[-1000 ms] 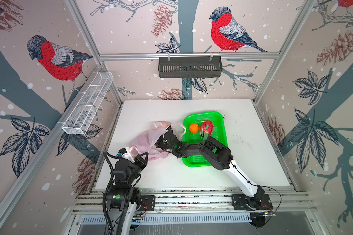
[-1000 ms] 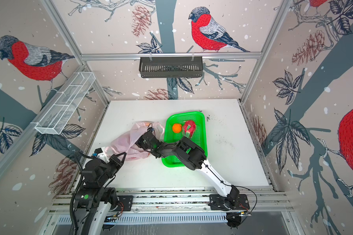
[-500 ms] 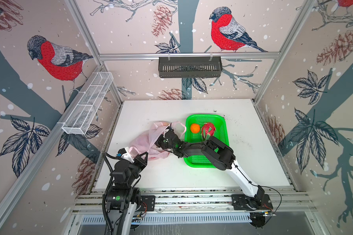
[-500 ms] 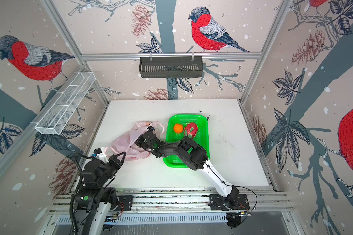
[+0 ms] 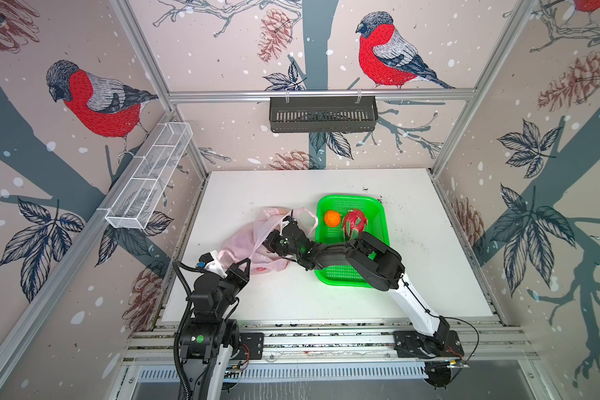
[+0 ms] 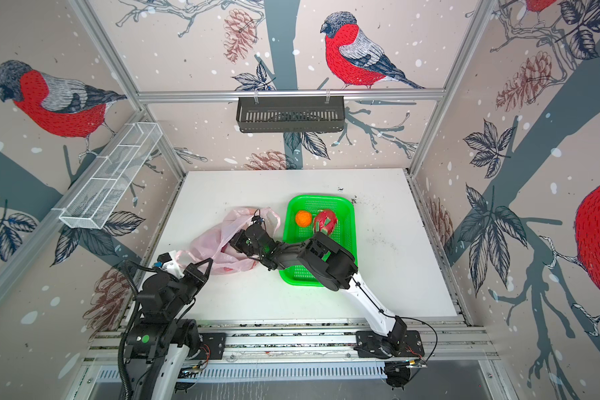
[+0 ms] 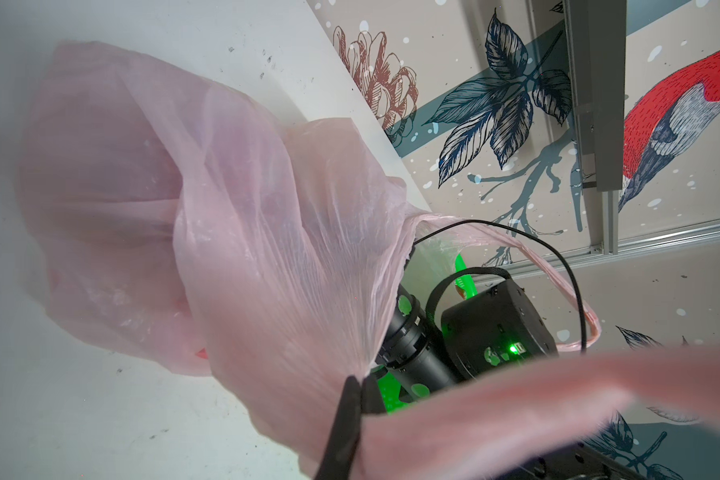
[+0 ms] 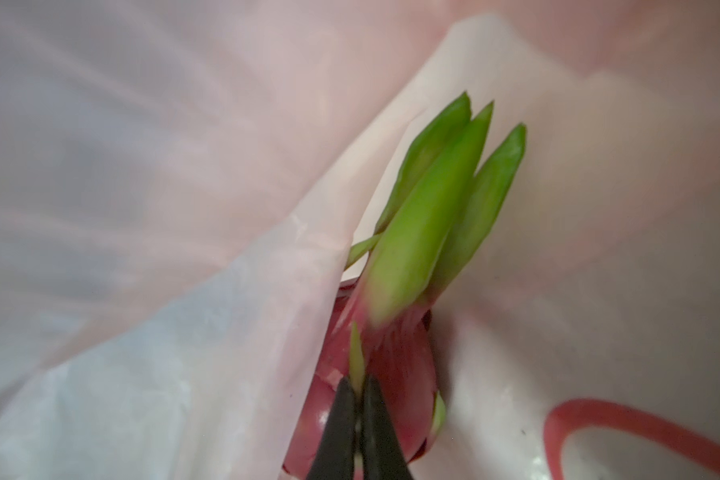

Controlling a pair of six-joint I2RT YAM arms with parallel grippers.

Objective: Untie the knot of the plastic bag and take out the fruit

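On my white table [image 5: 430, 270] sits a bright green basket [image 5: 342, 275] full of little holes, a bit right of the middle. A black basket [image 5: 323, 114] hangs on the back rail [image 5: 222, 96], and a white wire basket [image 5: 149, 176] hangs on the left wall. The walls show big red birds [image 5: 385, 55].

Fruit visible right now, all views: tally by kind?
dragon fruit: 2, one in the green basket, one inside the plastic bag
orange ball: 1, in the basket
Total: 3
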